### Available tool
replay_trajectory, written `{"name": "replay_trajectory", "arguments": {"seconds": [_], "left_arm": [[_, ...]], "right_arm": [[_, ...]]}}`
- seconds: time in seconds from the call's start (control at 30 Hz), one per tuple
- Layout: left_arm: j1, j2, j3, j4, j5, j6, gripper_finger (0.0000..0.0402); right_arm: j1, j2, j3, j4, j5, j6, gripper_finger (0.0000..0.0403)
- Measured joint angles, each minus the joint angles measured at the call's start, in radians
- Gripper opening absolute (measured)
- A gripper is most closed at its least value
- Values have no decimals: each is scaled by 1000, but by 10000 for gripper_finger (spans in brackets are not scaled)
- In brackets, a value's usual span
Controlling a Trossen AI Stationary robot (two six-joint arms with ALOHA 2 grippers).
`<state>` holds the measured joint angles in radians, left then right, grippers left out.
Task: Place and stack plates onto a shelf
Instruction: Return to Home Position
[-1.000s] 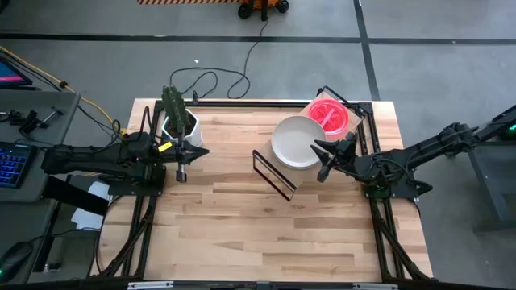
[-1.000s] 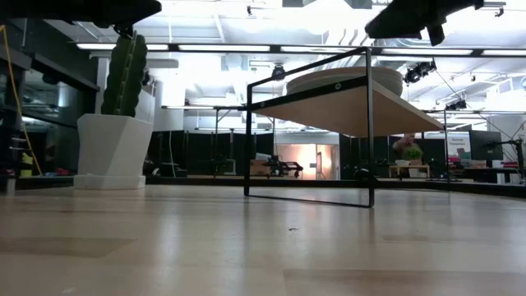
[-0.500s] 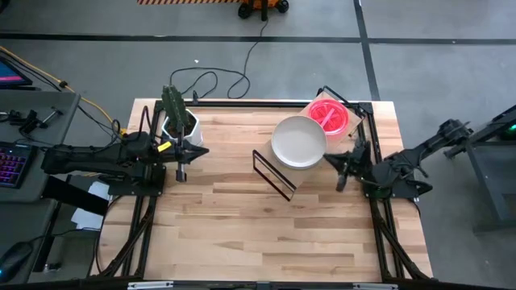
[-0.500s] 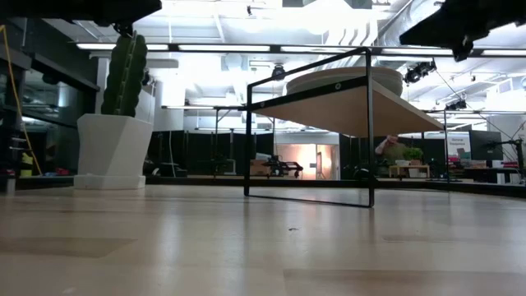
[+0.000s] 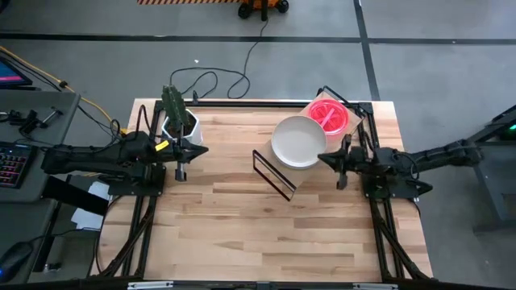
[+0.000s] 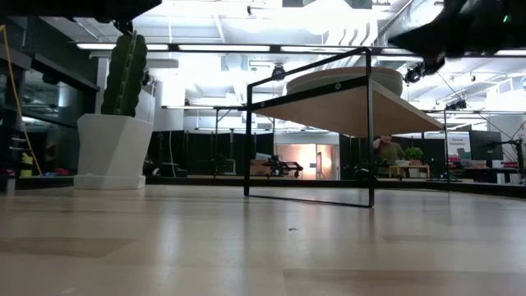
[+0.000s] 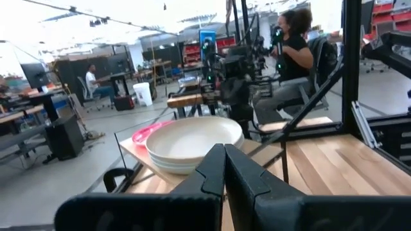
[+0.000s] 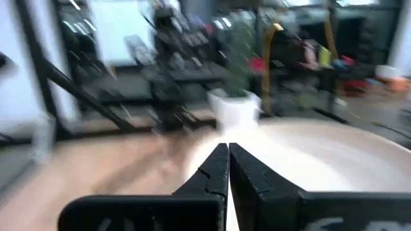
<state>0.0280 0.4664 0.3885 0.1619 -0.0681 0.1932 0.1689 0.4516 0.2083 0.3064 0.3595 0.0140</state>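
Note:
A stack of pale plates (image 5: 297,142), cream-white on top, rests on the plywood shelf (image 5: 284,176), which stands on its thin black frame. Bright pink plates (image 5: 329,114) sit on the shelf's far right end. The left wrist view shows the pale stack (image 7: 192,142) with a pink rim (image 7: 146,133) behind it. My right gripper (image 5: 323,158) is shut and empty, just right of the pale stack, with the plate rim (image 8: 321,154) beside its fingers. My left gripper (image 5: 198,151) waits shut near the cactus pot. In the low view the stack (image 6: 345,79) tops the shelf board (image 6: 345,108).
A white pot with a green cactus (image 5: 176,119) stands at the table's far left, also seen in the low view (image 6: 122,115). Black frame rails run along the table's far and right edges (image 5: 367,121). Bare planks (image 5: 258,225) fill the near half. People sit in the room beyond.
My right gripper has drawn back from the pale stack toward the table's right edge, then eased back slightly toward it. Its arm has swung from slanting to nearly level across the right edge. The plates and shelf have stayed put.

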Motion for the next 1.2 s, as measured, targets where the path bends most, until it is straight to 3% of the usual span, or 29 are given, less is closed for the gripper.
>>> {"name": "replay_trajectory", "arguments": {"seconds": [0.13, 0.27, 0.6, 0.77, 1.2], "left_arm": [[0, 0, 0, -40, 0, -8, 0], [0, 0, 0, -38, 0, -9, 0], [0, 0, 0, -20, 0, -8, 0], [0, 0, 0, -14, 1, -8, 0], [-2, 0, 0, -30, 6, -8, 0]], "right_arm": [[-101, -109, -1, -149, 5, 66, 0], [-123, -234, -1, -289, -78, 111, 0], [-102, -440, -161, -157, -134, 64, 0], [-102, -447, -192, -156, -253, 59, 0], [-102, -430, -199, -281, -287, -4, 0]]}}
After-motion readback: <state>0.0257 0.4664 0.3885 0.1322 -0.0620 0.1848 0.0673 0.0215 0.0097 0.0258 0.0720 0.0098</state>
